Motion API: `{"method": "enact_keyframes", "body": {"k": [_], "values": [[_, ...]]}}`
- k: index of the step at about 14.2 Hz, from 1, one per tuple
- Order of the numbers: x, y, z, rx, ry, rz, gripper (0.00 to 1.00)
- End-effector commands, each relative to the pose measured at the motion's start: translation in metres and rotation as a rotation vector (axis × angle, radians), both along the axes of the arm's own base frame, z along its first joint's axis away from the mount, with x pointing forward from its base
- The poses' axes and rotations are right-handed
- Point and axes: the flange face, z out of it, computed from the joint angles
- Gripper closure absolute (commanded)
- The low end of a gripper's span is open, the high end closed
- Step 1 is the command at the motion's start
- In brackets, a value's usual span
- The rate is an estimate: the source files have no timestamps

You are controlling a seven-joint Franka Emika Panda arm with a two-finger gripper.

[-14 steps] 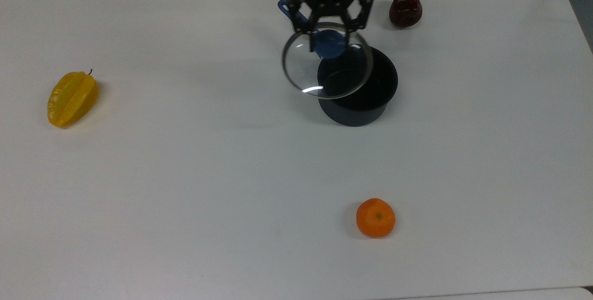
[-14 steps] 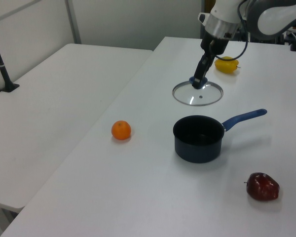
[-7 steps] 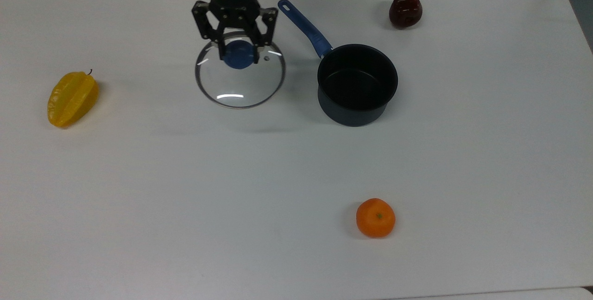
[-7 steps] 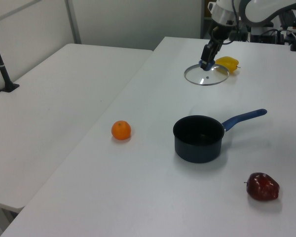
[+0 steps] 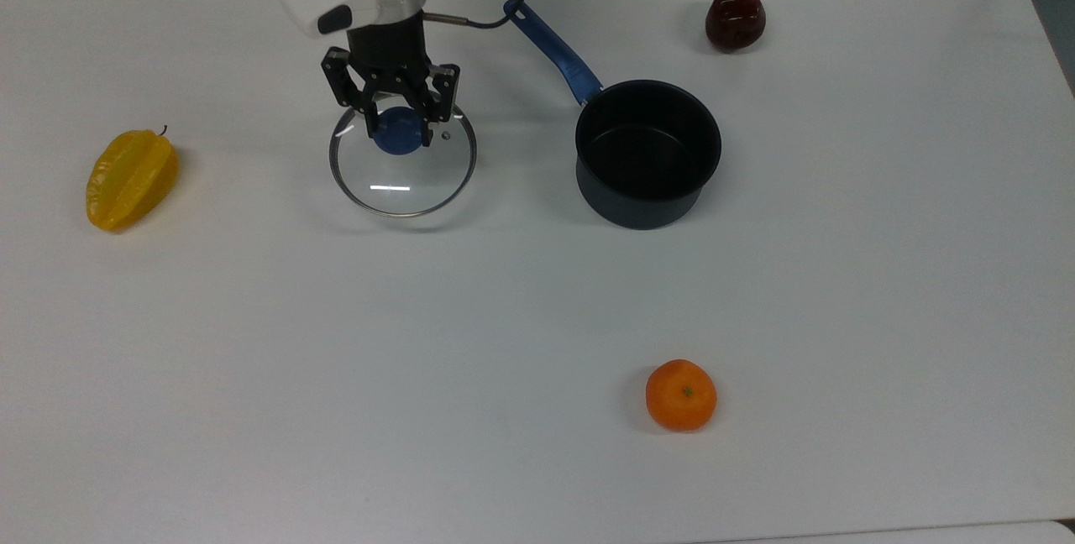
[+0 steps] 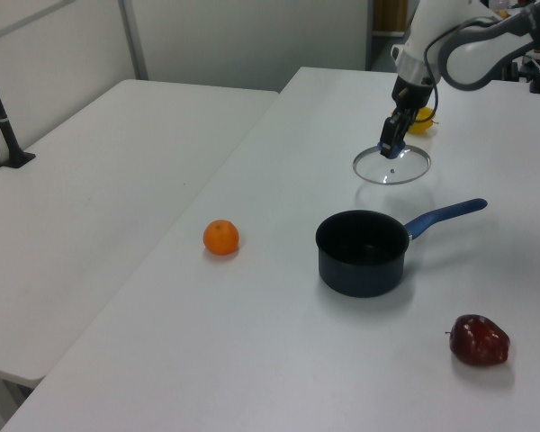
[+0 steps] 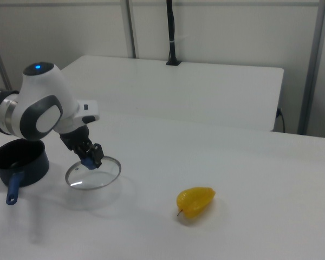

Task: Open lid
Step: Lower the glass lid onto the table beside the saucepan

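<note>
The claw [image 5: 396, 126] is pinching the blue knob [image 5: 400, 132] of the lid [image 5: 403, 160], one finger on each side of it. The lid hangs level just above the tabletop [image 5: 336, 342]; in the right view a faint shadow lies under it and the glass disc [image 7: 93, 174] sits a little clear of the surface. In the left view the claw [image 6: 390, 148] comes down onto the lid [image 6: 392, 166] at a slant from the white arm [image 6: 432, 45].

The lid is off the pot [image 5: 648, 153], which stands open and apart from it, on the top view's right. The pot's blue handle [image 5: 554, 51] points toward the far edge of the tabletop in the top view, and its tip is close to the arm's cable.

A yellow starfruit [image 5: 131, 179] lies near the top view's left edge of the tabletop, well apart from the lid. A dark red fruit [image 5: 735, 17] rests close to the far edge, past the pot. An orange [image 5: 681, 394] sits toward the near edge, well apart from everything else. In the left view the orange [image 6: 220, 238] is near the left view's left edge of the tabletop, and the red fruit [image 6: 478, 340] is toward the near right.
</note>
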Motion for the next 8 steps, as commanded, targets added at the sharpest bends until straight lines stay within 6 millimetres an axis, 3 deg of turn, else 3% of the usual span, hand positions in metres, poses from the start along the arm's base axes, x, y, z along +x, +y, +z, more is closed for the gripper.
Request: {"method": "enact_keyframes", "body": {"k": [1, 8], "values": [[0.004, 0.004, -0.031, -0.019, 0.001, 0.046, 0.59], [0.007, 0.004, -0.050, -0.023, 0.030, 0.058, 0.56]]}}
